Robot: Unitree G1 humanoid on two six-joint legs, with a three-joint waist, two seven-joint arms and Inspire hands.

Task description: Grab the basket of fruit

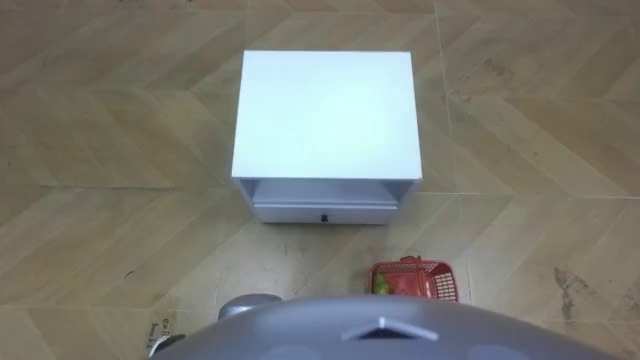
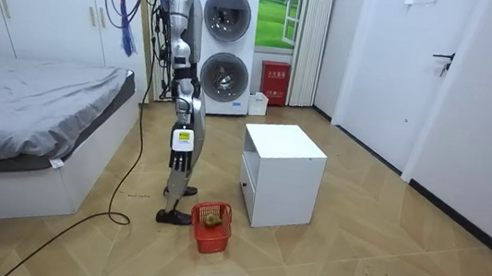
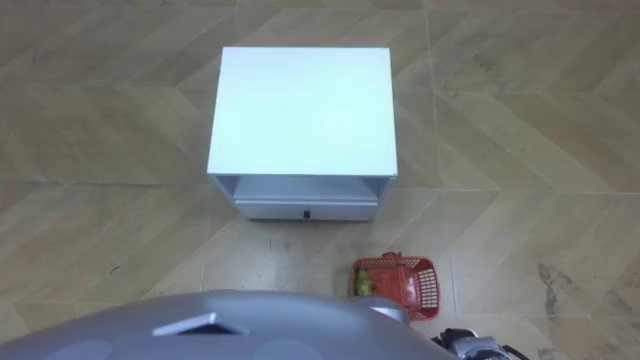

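My right robot hand [image 2: 182, 146] hangs down beside the robot's hip with loose, straight fingers, and it holds nothing. The left robot hand [image 1: 162, 342] shows just an edge at the lower left of the left eye view, so I cannot tell its state. The red plastic lattice basket [image 1: 440, 285] stands on the floor close to the robot, in front and to its right, with some green and yellow fruit [image 1: 381, 285] inside. I judge it to be light, with thin walls that are stiff but may bend a little, and the fruit can roll out if I tilt it. A red arc seems to lie at the far rim; if it is a handle I would hook it there, otherwise I would take the rim. The basket is low, so the robot must bend down. The pale wooden herringbone floor [image 1: 100, 230] looks flat and smooth. The white square cabinet with one drawer [image 1: 325, 115] is near the basket but apart from it. Farther away are a bed with a grey cover [image 2: 28, 95] and two stacked washing machines [image 2: 224, 47].
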